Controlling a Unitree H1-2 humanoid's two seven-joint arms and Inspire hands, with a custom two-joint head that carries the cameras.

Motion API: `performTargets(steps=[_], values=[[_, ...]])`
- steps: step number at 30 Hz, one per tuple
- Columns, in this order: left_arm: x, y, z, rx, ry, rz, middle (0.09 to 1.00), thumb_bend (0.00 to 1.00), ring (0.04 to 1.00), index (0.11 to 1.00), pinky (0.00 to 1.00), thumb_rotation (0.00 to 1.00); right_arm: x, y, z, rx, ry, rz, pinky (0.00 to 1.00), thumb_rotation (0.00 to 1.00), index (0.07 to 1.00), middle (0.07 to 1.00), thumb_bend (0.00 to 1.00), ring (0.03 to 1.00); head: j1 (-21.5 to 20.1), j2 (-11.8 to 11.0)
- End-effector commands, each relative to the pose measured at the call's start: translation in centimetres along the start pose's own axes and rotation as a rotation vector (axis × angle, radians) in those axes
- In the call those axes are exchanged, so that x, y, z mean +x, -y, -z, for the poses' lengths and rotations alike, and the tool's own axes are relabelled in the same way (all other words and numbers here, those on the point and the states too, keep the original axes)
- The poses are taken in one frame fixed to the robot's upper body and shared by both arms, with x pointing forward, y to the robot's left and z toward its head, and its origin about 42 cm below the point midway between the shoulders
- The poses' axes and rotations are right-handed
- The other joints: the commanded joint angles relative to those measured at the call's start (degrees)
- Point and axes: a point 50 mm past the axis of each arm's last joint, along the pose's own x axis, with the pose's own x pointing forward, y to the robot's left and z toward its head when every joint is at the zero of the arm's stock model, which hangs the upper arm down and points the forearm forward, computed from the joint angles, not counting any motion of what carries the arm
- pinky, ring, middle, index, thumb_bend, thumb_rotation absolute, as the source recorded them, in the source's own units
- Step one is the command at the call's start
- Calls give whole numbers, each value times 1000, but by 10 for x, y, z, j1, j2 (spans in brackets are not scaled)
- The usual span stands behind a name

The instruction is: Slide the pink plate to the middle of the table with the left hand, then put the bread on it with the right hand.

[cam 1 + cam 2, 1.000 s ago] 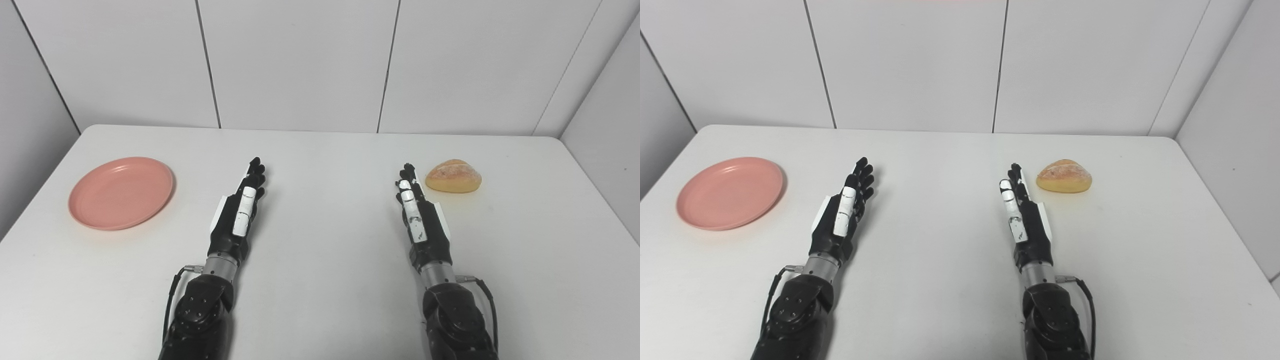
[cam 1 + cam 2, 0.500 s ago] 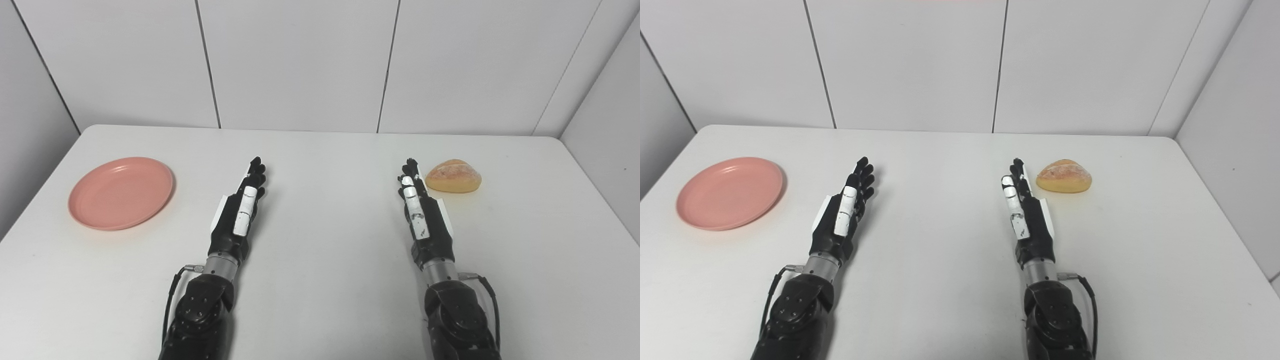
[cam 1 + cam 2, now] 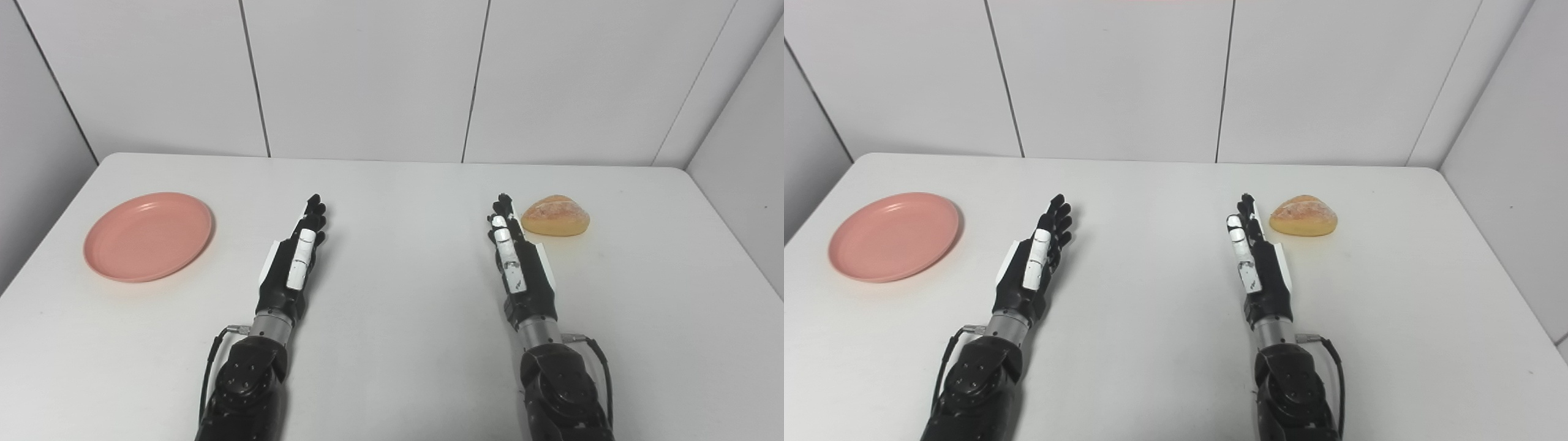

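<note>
The round pink plastic plate [image 3: 149,236] sits far to the left on the white table [image 3: 404,294], so the job has not started. The left hand [image 3: 295,257] lies flat, fingers straight and holding nothing, well apart from the plate. The right hand [image 3: 514,257] is flat and empty too (ready, I think), just beside the golden crusty bread roll [image 3: 555,216].

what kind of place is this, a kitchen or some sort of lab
Most likely a lab or robot test booth, not a kitchen. Plain white wall panels enclose a bare white table, and the only props are a pink plate and one bread roll, laid out apart from each other.
</note>
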Motion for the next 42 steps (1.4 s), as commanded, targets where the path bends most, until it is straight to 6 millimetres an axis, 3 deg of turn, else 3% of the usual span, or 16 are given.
performTargets(steps=[1, 26, 31, 42], values=[[13, 4, -21, 10, 82, 18, 1000, 740, 1000, 1000, 1000, 1000, 13, -4, -21, 6, 66, -19, 1000, 911, 1000, 1000, 596, 1000, 1, 0], [13, 6, -23, 6, 88, 33, 1000, 733, 1000, 1000, 1000, 1000, 13, -3, -22, 0, 74, -28, 1000, 900, 1000, 1000, 575, 1000, 4, 6], [13, 3, -25, 13, 91, 26, 1000, 732, 1000, 1000, 1000, 1000, 13, -4, -27, -12, 81, -18, 1000, 939, 1000, 1000, 551, 1000, 5, 9], [9, 4, -25, 21, 82, 29, 1000, 728, 1000, 1000, 1000, 1000, 10, -7, -28, -10, 83, -24, 1000, 937, 1000, 1000, 553, 1000, 9, 2]])
